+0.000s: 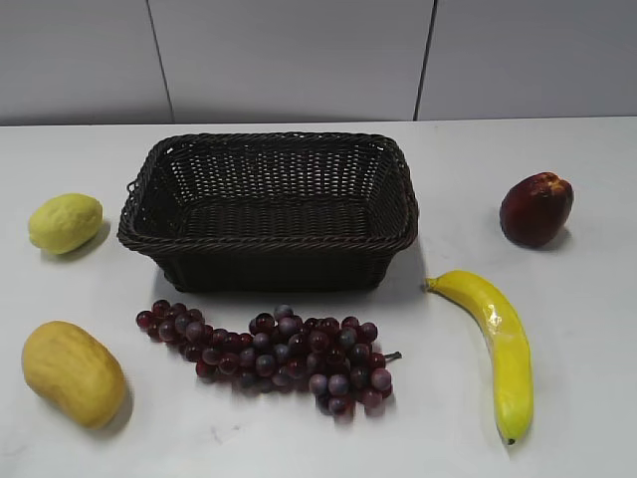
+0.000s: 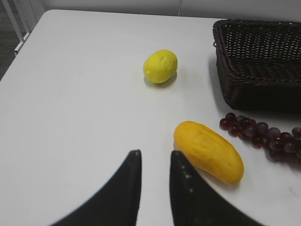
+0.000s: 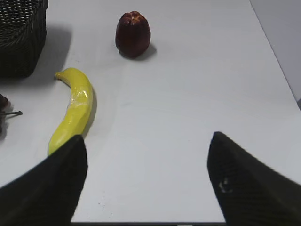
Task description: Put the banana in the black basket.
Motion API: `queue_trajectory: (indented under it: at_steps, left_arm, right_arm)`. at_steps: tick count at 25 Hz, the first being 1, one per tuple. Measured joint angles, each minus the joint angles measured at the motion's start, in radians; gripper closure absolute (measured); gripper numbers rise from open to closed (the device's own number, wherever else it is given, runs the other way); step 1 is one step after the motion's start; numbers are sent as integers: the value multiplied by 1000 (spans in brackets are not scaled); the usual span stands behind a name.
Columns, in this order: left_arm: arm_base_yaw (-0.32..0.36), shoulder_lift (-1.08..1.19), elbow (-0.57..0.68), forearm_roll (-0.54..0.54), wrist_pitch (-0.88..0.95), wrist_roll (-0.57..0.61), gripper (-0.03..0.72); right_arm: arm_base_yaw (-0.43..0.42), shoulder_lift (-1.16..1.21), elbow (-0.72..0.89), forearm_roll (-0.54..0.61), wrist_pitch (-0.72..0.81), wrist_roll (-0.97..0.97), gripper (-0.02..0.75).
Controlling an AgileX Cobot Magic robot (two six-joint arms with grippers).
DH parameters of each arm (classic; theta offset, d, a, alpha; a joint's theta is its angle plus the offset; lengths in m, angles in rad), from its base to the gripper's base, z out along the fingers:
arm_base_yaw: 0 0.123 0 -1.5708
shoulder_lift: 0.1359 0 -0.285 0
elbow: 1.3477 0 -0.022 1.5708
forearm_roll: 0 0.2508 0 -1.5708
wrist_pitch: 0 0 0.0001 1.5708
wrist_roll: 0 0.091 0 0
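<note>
The banana [image 1: 495,345] lies on the white table to the right of the black basket [image 1: 267,242], its stem end near the basket's front right corner. In the right wrist view the banana [image 3: 75,109] lies ahead and to the left. My right gripper [image 3: 148,139] is wide open and empty over bare table, with its left finger just in front of the banana's near end. The basket's corner [image 3: 21,42] shows at the upper left. My left gripper [image 2: 155,153] is empty, its jaws close together with a narrow gap. Neither gripper shows in the exterior view.
A dark red apple [image 1: 535,208] sits at the right. A bunch of purple grapes [image 1: 274,354] lies in front of the basket. A pale lemon [image 1: 65,222] and a yellow-orange oval fruit [image 1: 73,372] are on the left, the oval one just right of my left gripper.
</note>
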Motion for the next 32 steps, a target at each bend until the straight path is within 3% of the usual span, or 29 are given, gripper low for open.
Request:
queue_trajectory:
  at_steps: [7, 18, 25, 32]
  left_arm:
    - [0, 0, 0, 0, 0, 0, 486]
    - [0, 0, 0, 0, 0, 0, 486]
    - [0, 0, 0, 0, 0, 0, 486]
    - [0, 0, 0, 0, 0, 0, 486]
  right_arm:
    - [0, 53, -33, -1, -57, 0, 116]
    - [0, 463, -44, 33, -318, 0, 134]
    - [0, 831, -65, 86, -334, -6, 144]
    - [4, 1136, -186, 189, -309, -64, 146]
